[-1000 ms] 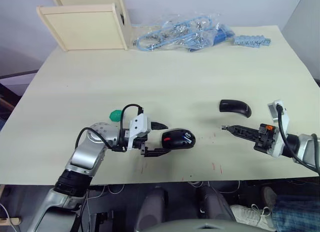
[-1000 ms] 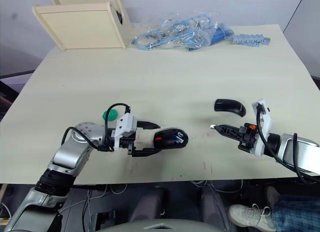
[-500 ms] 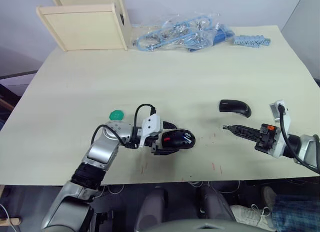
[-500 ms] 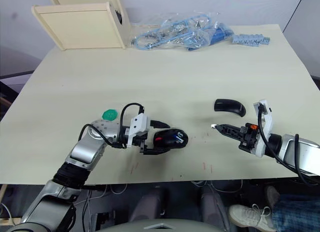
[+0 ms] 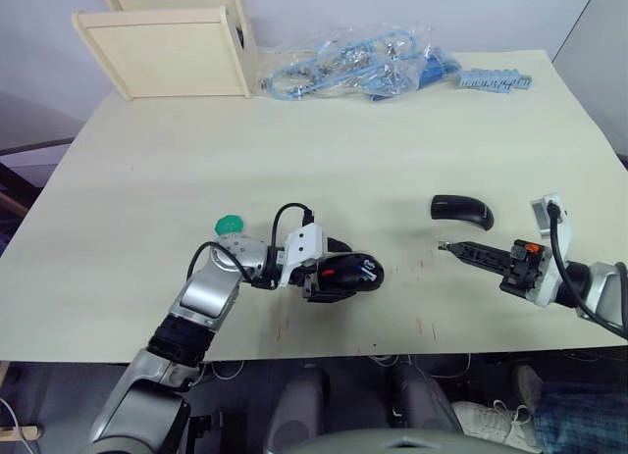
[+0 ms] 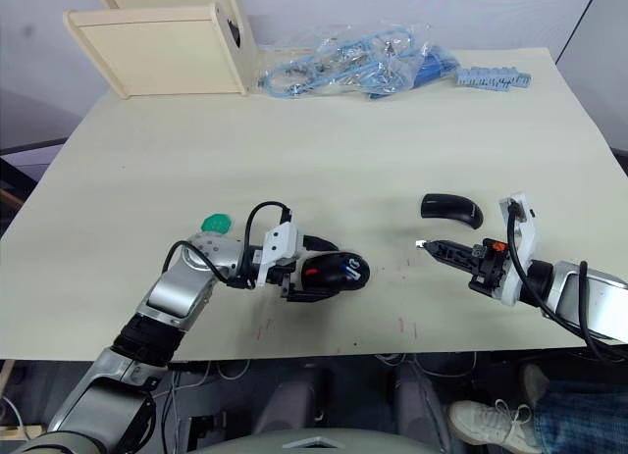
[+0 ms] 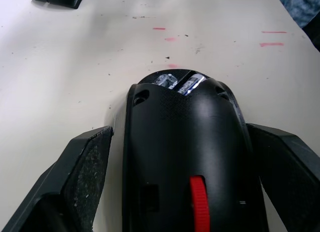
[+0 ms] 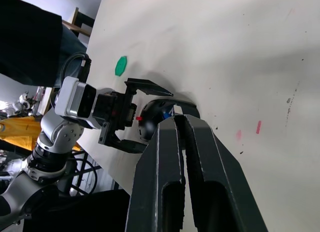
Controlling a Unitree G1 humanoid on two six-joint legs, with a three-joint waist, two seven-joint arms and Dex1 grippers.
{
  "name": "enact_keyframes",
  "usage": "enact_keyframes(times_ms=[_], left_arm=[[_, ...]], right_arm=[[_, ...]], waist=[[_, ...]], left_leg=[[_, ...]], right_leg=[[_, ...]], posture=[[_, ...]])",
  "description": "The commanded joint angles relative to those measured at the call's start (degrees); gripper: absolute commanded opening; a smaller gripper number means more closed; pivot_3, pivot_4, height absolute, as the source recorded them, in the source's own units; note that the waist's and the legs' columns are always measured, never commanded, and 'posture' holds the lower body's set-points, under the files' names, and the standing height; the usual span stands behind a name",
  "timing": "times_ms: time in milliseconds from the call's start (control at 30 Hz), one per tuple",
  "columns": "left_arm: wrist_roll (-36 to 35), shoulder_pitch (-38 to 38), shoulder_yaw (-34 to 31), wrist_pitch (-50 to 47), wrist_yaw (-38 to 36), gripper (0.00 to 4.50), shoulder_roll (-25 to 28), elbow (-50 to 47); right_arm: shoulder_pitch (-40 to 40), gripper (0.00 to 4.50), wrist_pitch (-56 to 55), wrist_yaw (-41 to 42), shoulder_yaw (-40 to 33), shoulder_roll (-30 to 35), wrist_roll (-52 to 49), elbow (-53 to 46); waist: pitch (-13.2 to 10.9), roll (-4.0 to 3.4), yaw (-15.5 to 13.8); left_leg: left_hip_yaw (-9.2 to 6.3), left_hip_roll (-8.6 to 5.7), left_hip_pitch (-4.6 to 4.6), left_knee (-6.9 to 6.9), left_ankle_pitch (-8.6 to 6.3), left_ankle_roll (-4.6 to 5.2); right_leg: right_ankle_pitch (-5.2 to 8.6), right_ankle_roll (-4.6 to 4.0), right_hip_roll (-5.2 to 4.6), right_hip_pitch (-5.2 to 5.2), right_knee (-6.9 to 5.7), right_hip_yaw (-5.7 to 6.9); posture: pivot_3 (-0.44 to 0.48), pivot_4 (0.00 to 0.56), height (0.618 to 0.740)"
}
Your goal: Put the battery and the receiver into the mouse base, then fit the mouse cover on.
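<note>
Pale wood-grain table point(image 5: 324, 150) spans the scene, with small red marks near its front edge. At the far left corner stand two light wooden box panels point(image 5: 165, 52), and along the far edge lies a clear bag of blue cables point(image 5: 353, 62) with a strip of pale blue parts point(image 5: 494, 79) beside it.

Near the front edge, the mouse base point(image 5: 348, 274) lies on the table, black with a red scroll wheel showing. The left gripper point(image 5: 329, 270) has its two black fingers spread, one on each side of the base's end nearest the arm; whether the pads touch the shell cannot be told. In the left wrist view the battery point(image 7: 190, 83) shows as a silvery cylinder seated in the far end of the base; its printing is too small to read. A flat green disc point(image 5: 229, 224) lies just behind the left forearm.

To the right, the mouse cover point(image 5: 460, 210) rests on the table, glossy black, well apart from the base. Near it on the front side, the right gripper point(image 6: 424, 245) points toward the base with its fingers pressed together; a tiny pale speck shows at the tip, too small to identify. No brand or lettering can be read anywhere.
</note>
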State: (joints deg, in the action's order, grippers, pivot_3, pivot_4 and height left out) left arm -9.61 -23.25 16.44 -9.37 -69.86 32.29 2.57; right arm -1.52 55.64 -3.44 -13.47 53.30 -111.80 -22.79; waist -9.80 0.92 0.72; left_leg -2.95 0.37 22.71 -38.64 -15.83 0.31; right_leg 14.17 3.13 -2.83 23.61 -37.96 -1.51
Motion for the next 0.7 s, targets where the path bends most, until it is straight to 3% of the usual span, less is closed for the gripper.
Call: enact_keyframes(times_ms=[33,400,500,533,700], left_arm=[[0.1,-1.7,0.9,-1.6,-0.2,4.44,0.2,-3.8],[0.9,-1.4,1.6,-0.7,-0.5,4.44,0.6,-3.0],[1.1,-1.3,1.6,-0.7,-0.2,3.69,0.5,-3.0],[1.3,-1.2,1.6,-0.5,-0.2,3.1,0.6,-3.0],[1.5,-0.9,1.6,-0.5,0.1,2.91,0.6,-3.5]], right_arm=[[-0.3,0.0,-1.2,-0.2,-0.7,0.2,-1.2,-2.2],[-0.7,0.0,-1.7,-0.5,-0.2,0.1,-1.2,-2.3],[-1.1,0.0,-1.8,-0.7,0.1,0.0,-1.2,-2.5],[-1.3,0.0,-1.8,-0.8,0.2,0.1,-1.2,-2.6],[-2.6,0.0,-1.7,-1.0,0.7,0.6,-1.2,-2.7]], waist=[[0.0,0.0,0.0],[0.0,0.0,0.0],[0.0,0.0,0.0],[0.0,0.0,0.0],[0.0,0.0,0.0]], left_leg=[[0.0,0.0,0.0,0.0,0.0,0.0],[0.0,0.0,0.0,0.0,0.0,0.0],[0.0,0.0,0.0,0.0,0.0,0.0],[0.0,0.0,0.0,0.0,0.0,0.0],[-0.02,0.0,0.0,-0.01,0.0,0.0]], right_leg=[[0.0,0.0,0.0,0.0,0.0,0.0],[0.0,0.0,0.0,0.0,0.0,0.0],[0.0,0.0,0.0,0.0,0.0,0.0],[0.0,0.0,0.0,0.0,0.0,0.0],[0.0,0.0,0.0,-0.01,0.0,0.01]], posture=[[0.0,0.15,0.74],[0.0,0.15,0.74],[0.0,0.15,0.74],[0.0,0.15,0.74],[0.0,0.15,0.74]])
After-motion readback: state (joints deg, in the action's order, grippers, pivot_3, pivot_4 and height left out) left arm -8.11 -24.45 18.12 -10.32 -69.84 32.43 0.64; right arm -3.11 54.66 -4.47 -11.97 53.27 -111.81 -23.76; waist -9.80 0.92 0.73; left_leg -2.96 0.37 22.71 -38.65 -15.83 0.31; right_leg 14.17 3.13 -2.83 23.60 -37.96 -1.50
